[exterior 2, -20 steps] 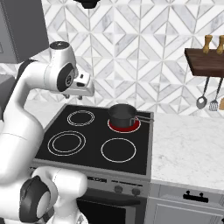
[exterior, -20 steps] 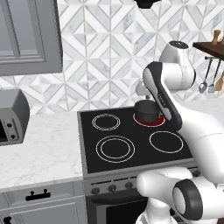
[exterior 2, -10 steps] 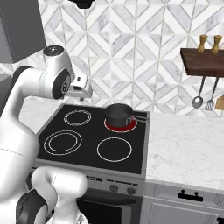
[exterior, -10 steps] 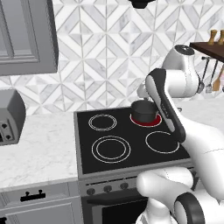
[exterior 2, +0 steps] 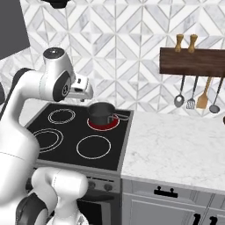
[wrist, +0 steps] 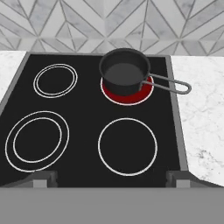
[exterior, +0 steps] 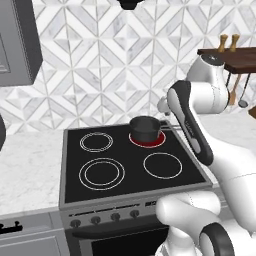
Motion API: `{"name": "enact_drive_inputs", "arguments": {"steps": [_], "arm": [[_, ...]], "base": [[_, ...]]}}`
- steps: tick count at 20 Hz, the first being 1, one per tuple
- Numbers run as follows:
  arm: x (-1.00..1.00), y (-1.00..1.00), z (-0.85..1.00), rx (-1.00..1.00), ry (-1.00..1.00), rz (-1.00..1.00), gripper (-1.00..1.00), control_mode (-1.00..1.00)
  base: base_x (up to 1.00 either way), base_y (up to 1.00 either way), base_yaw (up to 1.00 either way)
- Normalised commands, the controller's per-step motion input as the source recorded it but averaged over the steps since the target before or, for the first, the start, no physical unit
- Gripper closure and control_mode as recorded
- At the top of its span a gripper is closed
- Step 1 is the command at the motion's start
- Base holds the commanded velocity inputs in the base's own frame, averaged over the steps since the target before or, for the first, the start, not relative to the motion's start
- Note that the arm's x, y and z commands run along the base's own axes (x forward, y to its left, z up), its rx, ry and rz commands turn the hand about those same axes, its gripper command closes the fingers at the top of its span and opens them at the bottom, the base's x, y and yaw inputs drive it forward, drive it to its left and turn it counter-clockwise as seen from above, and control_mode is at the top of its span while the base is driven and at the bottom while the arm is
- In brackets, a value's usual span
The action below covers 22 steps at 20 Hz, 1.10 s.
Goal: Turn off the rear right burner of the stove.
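1. Presently, stove point(exterior: 135, 165): one grey range with a black glass top. You will find the rear right burner point(wrist: 127, 89) at 1 o'clock on that glass in the hand view, its disc glowing red, so by my reading it is on and the task is not yet done.
2. Saucepan point(wrist: 125, 72): one, dark, sitting on the red disc, its wire handle pointing toward 3 o'clock.
3. Burners: four counted. One red under the saucepan, one plain single ring at 5 o'clock, one large double ring at 8 o'clock, one small double ring at 10 o'clock.
4. Knobs point(exterior: 104, 218): four visible in the left base view along the front panel; others may be hidden behind the robot.
5. Gripper point(wrist: 112, 178): raised well above the cooktop, two fingertips point(wrist: 43, 179) set wide apart, holding nothing.
6. Step in hand, as I judge it: approach to the knob row. You should bring the hand down to the front panel, settle on the knob that governs the rear right zone, close squarely on it, then twist. Which knob that is cannot be read here.
7. Wall rack: two shakers on top, four utensils hanging below.
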Motion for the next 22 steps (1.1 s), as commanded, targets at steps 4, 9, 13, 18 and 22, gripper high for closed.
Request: {"name": "enact_drive_inputs", "arguments": {"steps": [4, 9, 13, 18, 22], "arm": [[0.00, 0.00, 0.00, 0.00, 0.00, 0.00, -1.00, 1.00], [0.00, 0.00, 0.00, 0.00, 0.00, 0.00, -1.00, -1.00], [0.00, 0.00, 0.00, 0.00, 0.00, 0.00, -1.00, -1.00], [-0.21, 0.27, -0.07, -0.04, -0.01, 0.03, -1.00, -1.00], [-0.61, 1.00, -0.48, -0.25, -0.03, 0.17, -1.00, -1.00]], "base": [[-0.12, -0.45, 0.00], [-0.07, -0.24, 0.00], [0.00, 0.00, 0.00], [0.00, 0.00, 0.00], [0.00, 0.00, 0.00]]}}
